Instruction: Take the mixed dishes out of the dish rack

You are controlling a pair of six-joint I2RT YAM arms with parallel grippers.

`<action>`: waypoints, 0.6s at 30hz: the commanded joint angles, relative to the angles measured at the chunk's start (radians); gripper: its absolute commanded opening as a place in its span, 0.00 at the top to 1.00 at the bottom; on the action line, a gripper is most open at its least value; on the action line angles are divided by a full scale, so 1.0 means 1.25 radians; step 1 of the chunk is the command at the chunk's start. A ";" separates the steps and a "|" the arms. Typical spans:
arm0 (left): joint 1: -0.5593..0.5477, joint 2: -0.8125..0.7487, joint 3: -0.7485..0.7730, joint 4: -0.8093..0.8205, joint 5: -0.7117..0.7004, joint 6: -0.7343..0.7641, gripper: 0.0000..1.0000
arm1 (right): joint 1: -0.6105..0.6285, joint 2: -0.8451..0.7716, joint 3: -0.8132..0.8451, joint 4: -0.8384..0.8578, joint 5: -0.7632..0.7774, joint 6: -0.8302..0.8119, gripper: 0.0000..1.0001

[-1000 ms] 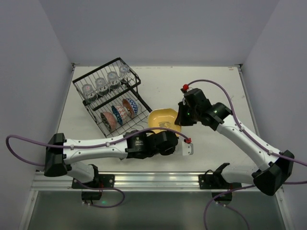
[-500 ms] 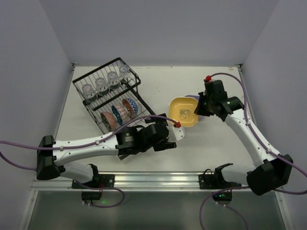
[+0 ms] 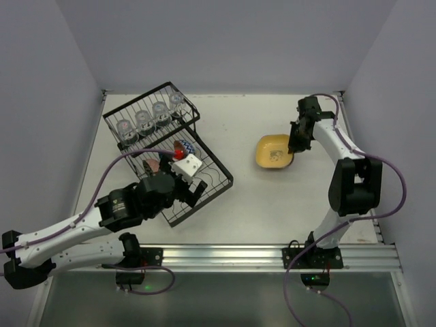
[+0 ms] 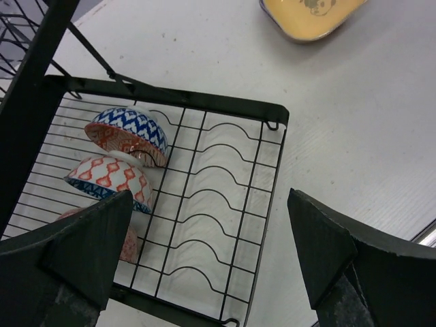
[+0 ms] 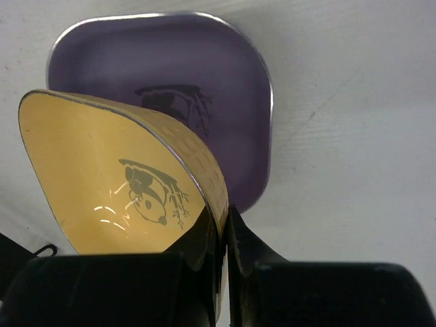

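The black wire dish rack (image 3: 216, 162) stands at the left. Several clear glass cups (image 3: 144, 120) sit in its basket section. My left gripper (image 4: 208, 252) is open above the flat tray section (image 4: 170, 102). Beside its left finger lie a blue-and-red patterned bowl (image 4: 129, 133), a white-and-orange bowl (image 4: 109, 180) and a pink bowl (image 4: 126, 242). At the far right my right gripper (image 5: 223, 231) is shut on the rim of the yellow plate (image 5: 109, 170). It holds the plate tilted over a purple plate (image 5: 191, 75) that lies on the table. From above, the yellow plate (image 3: 274, 152) hides the purple one.
My left arm lies across the front left of the table, and its wrist covers part of the rack's tray. The yellow plate (image 4: 310, 17) shows at the top edge of the left wrist view. White walls close in the table on three sides.
My left gripper let go of the yellow plate, opened and swung back left over the rack. My right gripper carried the plate to the far right, over the purple plate.
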 commanded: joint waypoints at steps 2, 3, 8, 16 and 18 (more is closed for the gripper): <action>-0.001 -0.026 -0.038 0.018 -0.022 -0.049 0.00 | -0.016 0.061 0.092 0.017 -0.069 -0.041 1.00; -0.001 -0.029 -0.044 0.017 -0.024 -0.050 0.00 | -0.018 0.067 0.094 0.018 -0.072 -0.044 1.00; -0.002 -0.046 -0.093 0.037 -0.010 -0.056 0.00 | -0.039 0.103 0.126 0.018 -0.080 -0.047 1.00; -0.001 -0.046 -0.115 0.046 0.003 -0.057 0.00 | -0.051 0.108 0.111 0.012 -0.078 -0.044 0.99; -0.002 -0.045 -0.117 0.045 0.007 -0.061 0.00 | -0.053 0.104 0.101 0.019 -0.084 -0.037 0.87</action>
